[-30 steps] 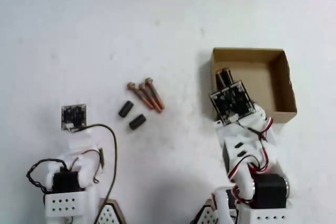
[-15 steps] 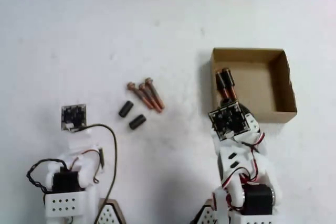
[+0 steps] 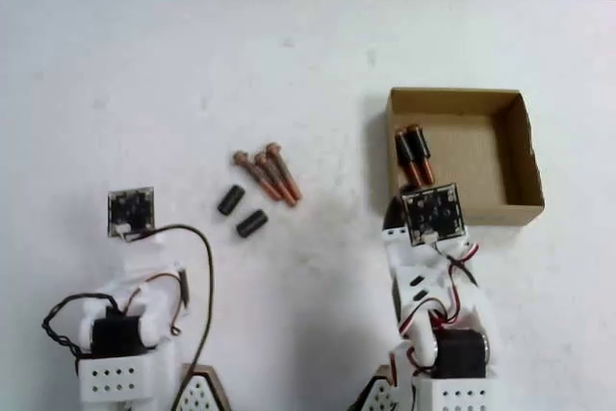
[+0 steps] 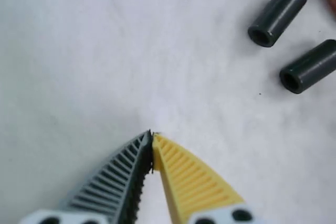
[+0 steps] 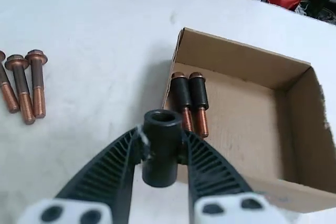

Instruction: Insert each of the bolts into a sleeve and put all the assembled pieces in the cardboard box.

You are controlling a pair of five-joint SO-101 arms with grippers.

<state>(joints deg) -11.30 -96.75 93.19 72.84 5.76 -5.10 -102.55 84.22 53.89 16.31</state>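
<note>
Right wrist view: right jaws clamp a sleeve (image 5: 160, 148) beside the box (image 5: 247, 64). Left jaws are together, near two loose sleeves (image 4: 277, 8).

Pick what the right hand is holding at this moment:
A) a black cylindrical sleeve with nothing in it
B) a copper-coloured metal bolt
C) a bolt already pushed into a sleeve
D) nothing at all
A: in the right wrist view the right hand is shut on the black cylindrical sleeve, and the sleeve's open bore faces the camera with no bolt in it.
</note>
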